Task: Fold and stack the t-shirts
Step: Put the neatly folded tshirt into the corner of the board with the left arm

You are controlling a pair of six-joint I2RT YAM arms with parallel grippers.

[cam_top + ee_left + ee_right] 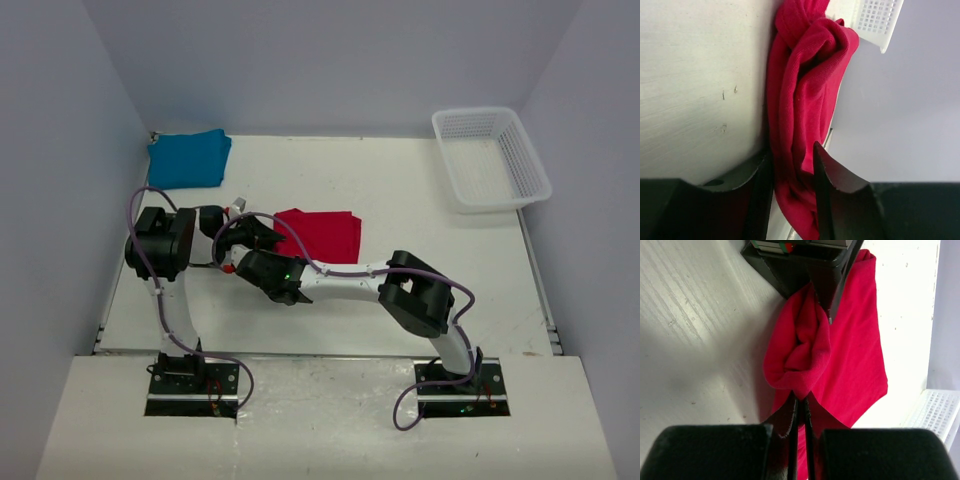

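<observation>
The red t-shirt (325,236) lies folded near the table's middle, its left edge bunched up. My left gripper (268,234) reaches in from the left. In the left wrist view the left gripper (791,150) is closing on a thick wad of the red t-shirt (805,90), which fills the gap. My right gripper (272,262) sits just in front of it. In the right wrist view the right gripper (800,401) is shut on a thin fold of the red t-shirt (855,355). The left arm's fingers (822,285) are closing around the far end. The teal t-shirt (188,158) lies folded at the back left.
A white mesh basket (490,158) stands at the back right, apart from both arms. Its corner (875,20) shows beyond the red cloth in the left wrist view. Grey walls close in the table on three sides.
</observation>
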